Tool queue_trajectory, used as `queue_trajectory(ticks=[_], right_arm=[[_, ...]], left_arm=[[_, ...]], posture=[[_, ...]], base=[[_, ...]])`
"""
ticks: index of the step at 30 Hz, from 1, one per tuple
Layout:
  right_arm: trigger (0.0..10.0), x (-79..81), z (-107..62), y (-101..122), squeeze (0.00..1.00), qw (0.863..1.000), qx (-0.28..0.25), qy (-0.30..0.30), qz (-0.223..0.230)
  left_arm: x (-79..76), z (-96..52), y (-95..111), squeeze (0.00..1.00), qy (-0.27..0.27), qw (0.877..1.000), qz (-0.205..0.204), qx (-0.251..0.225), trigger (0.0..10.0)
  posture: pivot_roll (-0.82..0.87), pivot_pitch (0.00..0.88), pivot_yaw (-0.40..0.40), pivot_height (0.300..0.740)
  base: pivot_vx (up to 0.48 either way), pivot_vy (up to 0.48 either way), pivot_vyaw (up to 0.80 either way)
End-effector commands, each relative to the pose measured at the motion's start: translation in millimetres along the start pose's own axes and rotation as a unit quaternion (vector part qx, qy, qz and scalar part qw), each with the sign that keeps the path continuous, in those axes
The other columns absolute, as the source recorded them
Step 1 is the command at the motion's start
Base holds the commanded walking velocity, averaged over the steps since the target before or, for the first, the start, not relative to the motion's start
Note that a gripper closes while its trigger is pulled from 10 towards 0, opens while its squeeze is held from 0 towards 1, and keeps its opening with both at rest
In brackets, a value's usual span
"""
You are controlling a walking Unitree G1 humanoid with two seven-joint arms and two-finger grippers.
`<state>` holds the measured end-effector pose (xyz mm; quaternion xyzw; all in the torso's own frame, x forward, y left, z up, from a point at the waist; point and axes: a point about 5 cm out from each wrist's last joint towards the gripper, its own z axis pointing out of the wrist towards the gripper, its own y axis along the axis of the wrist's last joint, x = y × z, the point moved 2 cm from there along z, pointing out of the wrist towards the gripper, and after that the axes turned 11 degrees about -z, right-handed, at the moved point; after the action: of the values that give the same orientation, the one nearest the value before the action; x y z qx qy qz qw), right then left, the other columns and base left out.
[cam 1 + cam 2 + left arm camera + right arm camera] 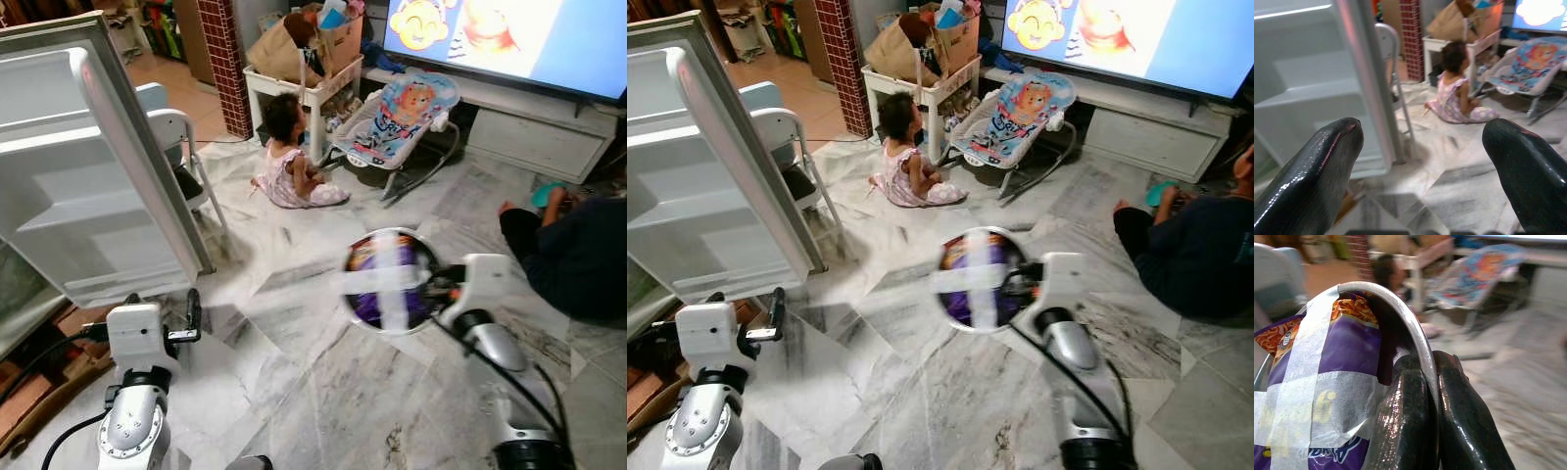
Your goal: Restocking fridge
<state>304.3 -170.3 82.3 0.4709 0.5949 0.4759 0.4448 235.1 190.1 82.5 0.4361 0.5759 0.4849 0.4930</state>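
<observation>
Two hands are showing above the marble floor [323, 392]. The right hand [1432, 382] is pinching the metal rim of a round bowl [390, 281], holding it in the air; a purple snack packet [1347, 352] is sitting taped inside. The left hand [1422, 147] is hanging with fingers spread, gripping nothing, just beside the open fridge door [88, 166]. A child [289, 162] is sitting on the floor beyond.

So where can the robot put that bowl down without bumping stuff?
The open fridge door has bare shelves, right by the open left pincer. Marble floor between the two arms is bare too. The right pincer grips the taped bowl. It's crowded ahead: a child, baby bouncer and a seated person.
</observation>
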Motion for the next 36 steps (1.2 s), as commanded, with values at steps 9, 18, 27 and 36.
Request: queue_trajectory(ticks=[9,18,27,36], right_arm=[[10.0,8.1,15.4,21,0.0,0.999,-0.03,0.039,-0.008],[10.0,18.1,24.8,30,0.0,0.997,-0.052,0.054,0.002],[10.0,19.7,19.6,26,0.0,0.997,-0.053,0.057,0.011],[10.0,20.3,21.5,28,0.0,0.997,-0.058,0.059,0.013]], left_arm=[[-7.0,5.2,1,0.0,0.005,1.0,-0.003,-0.008,10.0],[-2.8,-0.7,-4,0.0,0.004,1.0,0.005,0.003,10.0],[-9.6,6.2,-2,0.0,-0.003,1.0,-0.004,-0.002,10.0],[-10.6,5.5,-1,0.0,-0.006,1.0,-0.004,-0.003,10.0]], posture=[[0.01,0.048,-0.059,0.74],[0.02,0.076,-0.021,0.74],[0.0,0.097,-0.007,0.74],[0.0,0.105,-0.002,0.74]], base=[[0.0,0.0,0.0],[0.0,0.0,0.53],[0.0,0.0,0.78],[0.0,0.0,0.78]])
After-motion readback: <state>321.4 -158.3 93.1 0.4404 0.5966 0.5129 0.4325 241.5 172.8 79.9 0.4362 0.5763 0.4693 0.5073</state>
